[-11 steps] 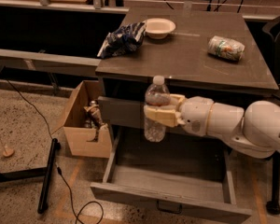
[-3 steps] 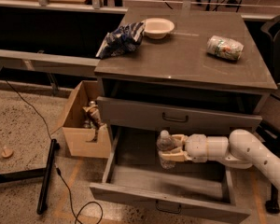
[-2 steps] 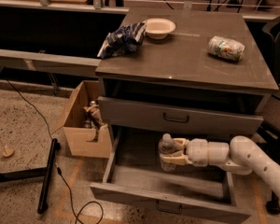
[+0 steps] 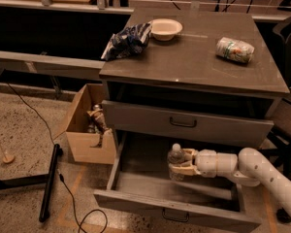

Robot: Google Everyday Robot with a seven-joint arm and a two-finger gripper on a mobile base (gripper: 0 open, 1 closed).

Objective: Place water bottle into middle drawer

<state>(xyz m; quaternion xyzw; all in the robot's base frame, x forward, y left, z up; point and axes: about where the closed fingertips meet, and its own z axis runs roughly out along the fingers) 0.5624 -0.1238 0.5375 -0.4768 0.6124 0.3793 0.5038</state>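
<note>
The water bottle [image 4: 175, 159], clear with a white cap, stands upright inside the pulled-out middle drawer [image 4: 136, 186], a wide grey tray with a dark handle on its front panel. My gripper [image 4: 181, 166] reaches in from the right and is shut on the water bottle's body. The white arm [image 4: 262, 171] runs off to the lower right. The bottle's base is low over the drawer floor, towards the front; I cannot tell if it touches.
A closed drawer [image 4: 184, 123] sits just above the arm. On the cabinet top are a white bowl [image 4: 166, 29], a dark snack bag [image 4: 128, 40] and a green-and-white can [image 4: 235, 50]. A cardboard box [image 4: 89, 132] stands left of the cabinet. A black bar [image 4: 49, 181] and cable lie on the floor.
My gripper has brought the water bottle down from in front of the cabinet into the open drawer, and it has sunk a little lower over the last second.
</note>
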